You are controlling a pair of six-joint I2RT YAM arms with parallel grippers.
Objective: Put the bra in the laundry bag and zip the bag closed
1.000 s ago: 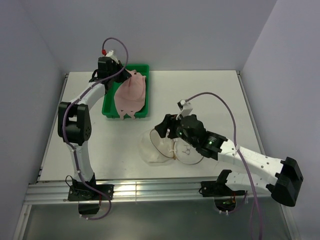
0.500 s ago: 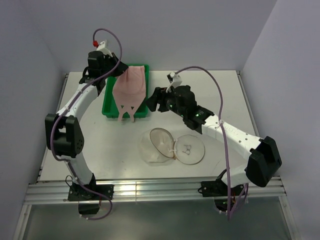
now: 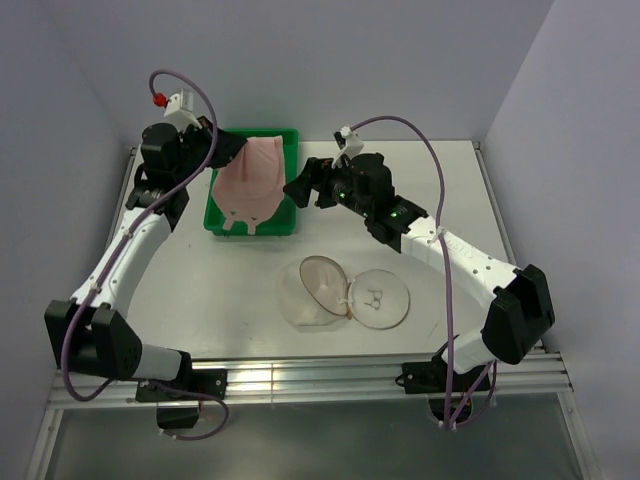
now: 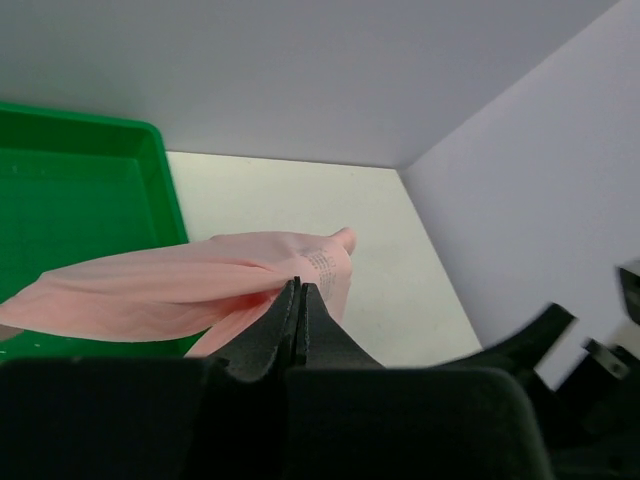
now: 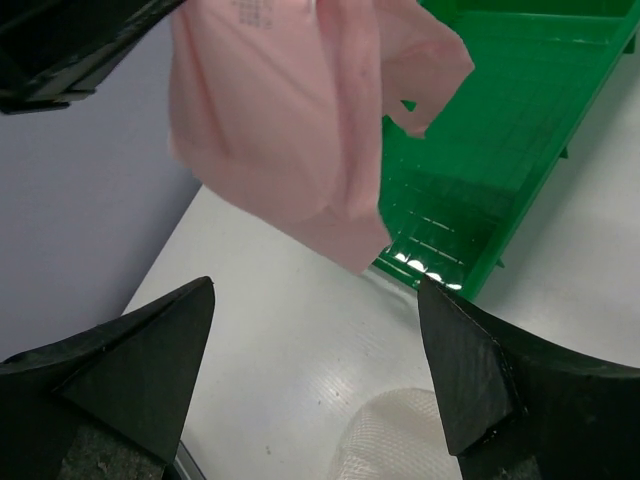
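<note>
The pale pink bra hangs above the green tray, lifted by its top edge. My left gripper is shut on that edge; in the left wrist view the jaws pinch the pink fabric. My right gripper is open and empty, just right of the hanging bra and not touching it. In the right wrist view the bra hangs ahead of the open gripper. The white mesh laundry bag lies open in two halves on the table, with nothing in it.
The green tray stands at the table's back left and shows in both wrist views. An edge of the laundry bag lies below my right gripper. Walls stand at the back and on both sides.
My left arm has swung left and lifted the bra higher over the tray. My right arm has left the laundry bag and moved back and left, up beside the hanging bra.
</note>
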